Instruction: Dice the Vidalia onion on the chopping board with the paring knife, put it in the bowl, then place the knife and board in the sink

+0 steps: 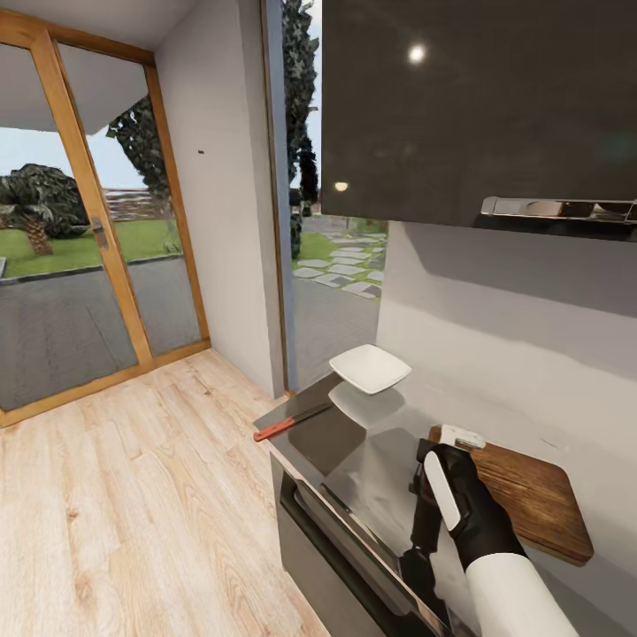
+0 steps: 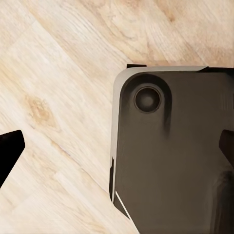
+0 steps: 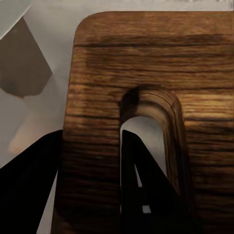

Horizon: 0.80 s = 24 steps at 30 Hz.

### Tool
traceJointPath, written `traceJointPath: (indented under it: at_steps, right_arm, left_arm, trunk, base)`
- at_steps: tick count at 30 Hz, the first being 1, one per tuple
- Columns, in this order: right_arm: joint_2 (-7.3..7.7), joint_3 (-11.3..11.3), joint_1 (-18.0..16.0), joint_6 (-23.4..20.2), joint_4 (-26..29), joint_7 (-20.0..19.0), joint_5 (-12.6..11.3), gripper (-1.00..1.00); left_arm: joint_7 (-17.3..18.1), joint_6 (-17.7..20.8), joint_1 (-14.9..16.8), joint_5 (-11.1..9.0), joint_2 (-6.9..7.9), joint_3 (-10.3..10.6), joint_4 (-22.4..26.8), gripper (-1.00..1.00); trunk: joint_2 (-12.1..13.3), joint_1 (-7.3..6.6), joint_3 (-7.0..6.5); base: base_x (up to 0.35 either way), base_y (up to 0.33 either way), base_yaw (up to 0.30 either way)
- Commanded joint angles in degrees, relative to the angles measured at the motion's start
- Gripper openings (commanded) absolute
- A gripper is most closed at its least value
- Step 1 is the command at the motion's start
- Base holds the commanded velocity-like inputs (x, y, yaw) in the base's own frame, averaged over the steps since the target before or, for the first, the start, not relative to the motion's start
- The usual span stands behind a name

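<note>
while one bowl [image 1: 370, 367], one knife [image 1: 291, 422] rest.

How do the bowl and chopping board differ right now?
The bowl is white and squarish; the chopping board is brown wood grain, rectangular, with a handle slot. The bowl is smaller than the chopping board. The bowl sits untouched; the right gripper straddles the chopping board's edge, one finger in the slot. Both rest on the countertop.

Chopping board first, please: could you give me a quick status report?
Right end effector straddling chopping board at its handle slot, one finger through. Paring knife and bowl apart on countertop. Left end effector open over floor.
</note>
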<state>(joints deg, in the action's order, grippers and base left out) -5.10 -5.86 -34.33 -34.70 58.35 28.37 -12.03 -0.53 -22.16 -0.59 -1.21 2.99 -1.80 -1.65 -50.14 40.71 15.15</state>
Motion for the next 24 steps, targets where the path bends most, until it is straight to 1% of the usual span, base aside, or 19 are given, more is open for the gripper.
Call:
traceJointPath:
  at_steps: [1, 3, 8, 9, 10, 11, 14, 21, 24]
  right_arm:
    - [-0.01, -0.1, 0.0, 0.0, 0.1, 0.5, -0.7, -1.00]
    - [0.05, -0.1, 0.0, 0.0, 0.4, 0.5, -0.7, -1.00]
    - [0.21, -0.1, 0.0, 0.0, 3.4, 0.7, -0.3, -1.00]
    - [0.99, -0.1, 0.0, -0.6, 5.9, 0.8, -0.1, -1.00]
    - [1.77, -0.1, 0.0, -1.2, 6.9, 0.7, -0.1, -1.00]
    - [2.19, -0.1, 0.0, -1.6, 7.4, 0.7, -0.1, -1.00]
    - [4.53, -0.2, 0.0, -4.1, 10.7, 0.7, -0.2, -1.00]
    - [7.42, -0.1, 0.0, -5.3, 16.1, 0.7, -0.2, -1.00]
    - [7.93, 0.0, 0.0, -5.4, 17.7, 0.7, -0.2, -1.00]
  left_arm:
    - [0.0, -0.3, 0.0, -0.1, 0.00, -0.1, -0.1, 1.00]
    - [0.0, -0.3, 0.0, -0.1, 0.00, -0.1, -0.1, 1.00]
    - [0.0, -0.3, 0.1, -0.1, 0.00, -0.1, -0.1, 1.00]
    - [0.0, -0.3, 0.0, -0.1, 0.00, -0.1, -0.1, 1.00]
    - [0.0, -0.3, 0.1, -0.1, 0.00, -0.1, -0.1, 1.00]
    - [0.0, -0.3, 0.1, -0.1, 0.00, -0.1, -0.1, 1.00]
    - [0.0, -0.3, 0.1, -0.1, 0.00, -0.1, -0.1, 1.00]
    - [0.0, -0.3, 0.1, -0.1, 0.00, -0.1, -0.1, 1.00]
    - [0.0, -0.3, 0.0, -0.1, 0.00, -0.1, -0.1, 1.00]
  trunk:
    - [0.0, 0.01, 0.06]
    - [0.0, 0.01, 0.06]
    - [0.0, 0.01, 0.06]
    - [0.0, 0.01, 0.06]
    - [0.0, 0.01, 0.06]
    - [0.0, 0.01, 0.06]
    - [0.0, 0.01, 0.06]
    - [0.0, 0.01, 0.06]
    - [0.0, 0.01, 0.06]
  base:
    - [0.000, 0.000, 0.000]
    - [0.000, 0.000, 0.000]
    - [0.000, 0.000, 0.000]
    - [0.000, 0.000, 0.000]
    - [0.000, 0.000, 0.000]
    - [0.000, 0.000, 0.000]
    - [0.000, 0.000, 0.000]
    - [0.000, 0.000, 0.000]
    - [0.000, 0.000, 0.000]
